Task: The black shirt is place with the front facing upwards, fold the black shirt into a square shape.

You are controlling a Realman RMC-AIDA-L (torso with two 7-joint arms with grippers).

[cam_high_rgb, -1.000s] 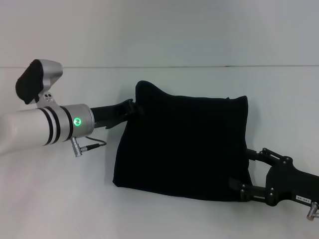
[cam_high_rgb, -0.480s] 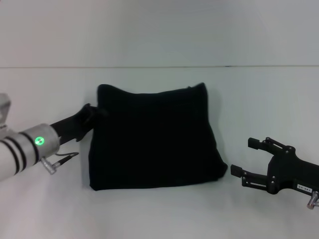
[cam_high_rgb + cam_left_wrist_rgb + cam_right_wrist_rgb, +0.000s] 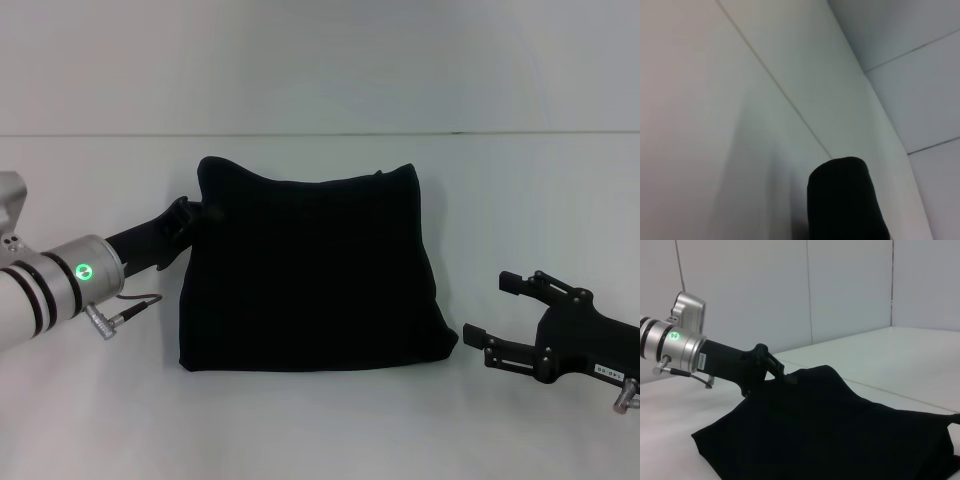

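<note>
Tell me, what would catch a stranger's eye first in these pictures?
First, the big black cloth shirt, folded into a rough square in the middle of the white table. Next, the left gripper on its silver arm with a green light, pinching the shirt's far left corner. The right gripper rests open beside the shirt's near right corner, apart from the cloth.

The head camera looks forward and down over the desk (image 3: 320,420). The right wrist camera views low across it, sharing the black shirt (image 3: 310,270) and left gripper (image 3: 782,375). The left wrist camera looks across the table top to the wall.
</note>
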